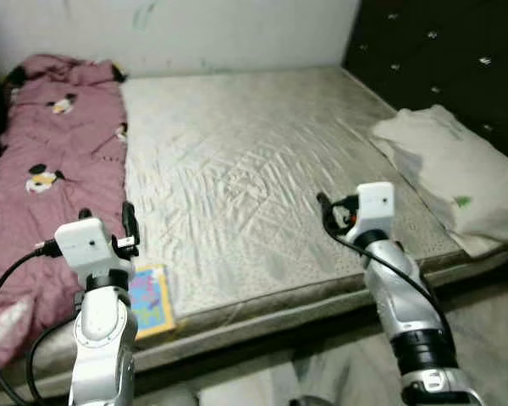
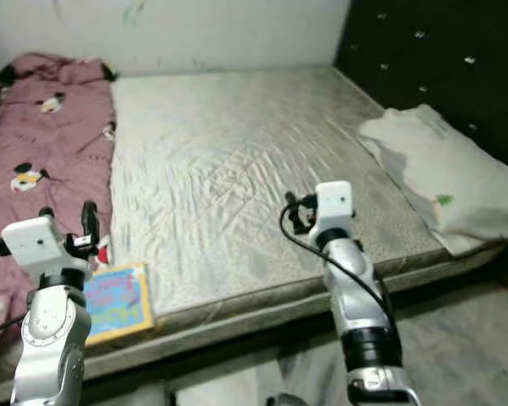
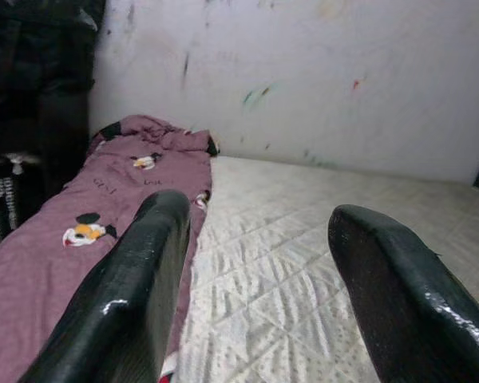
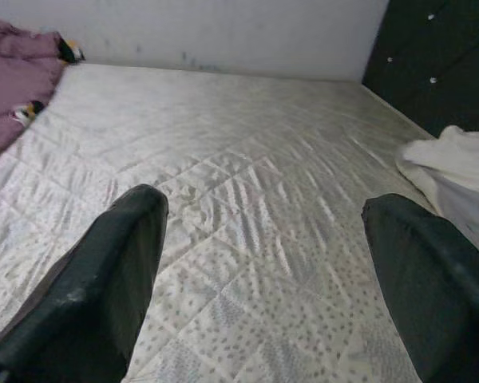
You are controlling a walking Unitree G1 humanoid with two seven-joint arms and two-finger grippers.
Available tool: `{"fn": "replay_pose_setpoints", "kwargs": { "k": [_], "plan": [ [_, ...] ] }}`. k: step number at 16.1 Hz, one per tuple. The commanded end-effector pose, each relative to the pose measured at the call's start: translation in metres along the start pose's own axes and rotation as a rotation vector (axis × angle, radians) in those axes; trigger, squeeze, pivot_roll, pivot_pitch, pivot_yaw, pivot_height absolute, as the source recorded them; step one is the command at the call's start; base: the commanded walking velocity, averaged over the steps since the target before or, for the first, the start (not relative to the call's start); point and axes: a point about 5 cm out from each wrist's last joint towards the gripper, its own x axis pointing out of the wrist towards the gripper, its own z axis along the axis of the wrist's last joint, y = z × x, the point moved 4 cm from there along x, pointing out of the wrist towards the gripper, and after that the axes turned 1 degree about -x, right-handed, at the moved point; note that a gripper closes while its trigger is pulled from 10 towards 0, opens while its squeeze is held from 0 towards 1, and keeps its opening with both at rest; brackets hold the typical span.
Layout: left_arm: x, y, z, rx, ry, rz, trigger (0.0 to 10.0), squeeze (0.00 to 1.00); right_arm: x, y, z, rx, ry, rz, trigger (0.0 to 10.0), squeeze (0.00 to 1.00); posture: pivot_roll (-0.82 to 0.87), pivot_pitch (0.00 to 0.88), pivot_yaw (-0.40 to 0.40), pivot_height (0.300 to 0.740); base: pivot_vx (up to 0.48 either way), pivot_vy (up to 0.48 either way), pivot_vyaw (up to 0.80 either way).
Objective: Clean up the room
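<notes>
Pink blanket [image 1: 55, 161] with cartoon mice lies bunched along the left side of the quilted mattress [image 1: 254, 178]; a white pillow [image 1: 457, 173] rests by the dark headboard [image 1: 457, 59]. A colourful book [image 1: 151, 300] sits at the near edge beside the left gripper [image 3: 255, 279]. Both it and the right gripper [image 4: 263, 263] hover above the bed, fingers spread, holding nothing.

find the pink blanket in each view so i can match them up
Left eye: blanket along the bed's left edge, ahead of the left gripper.
Right eye: blanket again at far left.
Left wrist: blanket past the open fingers.
Right wrist: blanket, a strip in one far corner.
Shared landmark: the mattress.
</notes>
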Motion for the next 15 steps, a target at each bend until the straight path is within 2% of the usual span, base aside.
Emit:
{"fn": "replay_pose_setpoints", "kwargs": {
  "k": [1, 11, 15],
  "plan": [
    [0.0001, 0.0054, -0.0020, 0.009, 0.009, 0.016, 10.0, 0.00, 0.0044, 0.0087, 0.0081, 0.008, -0.021, 0.030, 10.0, 0.00, 0.06, 0.000, -0.081, 0.740, 0.000, 0.480, 0.00],
    [0.0019, 0.0051, -0.0029, 0.001, 0.010, 0.016, 10.0, 0.00, 0.0063, 0.0128, 0.0092, 0.001, -0.024, 0.060, 10.0, 0.00, 0.06, 0.000, -0.077, 0.740, 0.000, 0.480, 0.00],
    [0.0004, 0.0066, -0.0046, 0.005, 0.018, 0.023, 10.0, 0.00, 0.0055, 0.0157, 0.0059, 0.006, -0.017, 0.079, 10.0, 0.00, 0.07, 0.000, -0.072, 0.740, 0.000, 0.122, 0.80]
  ]
}}
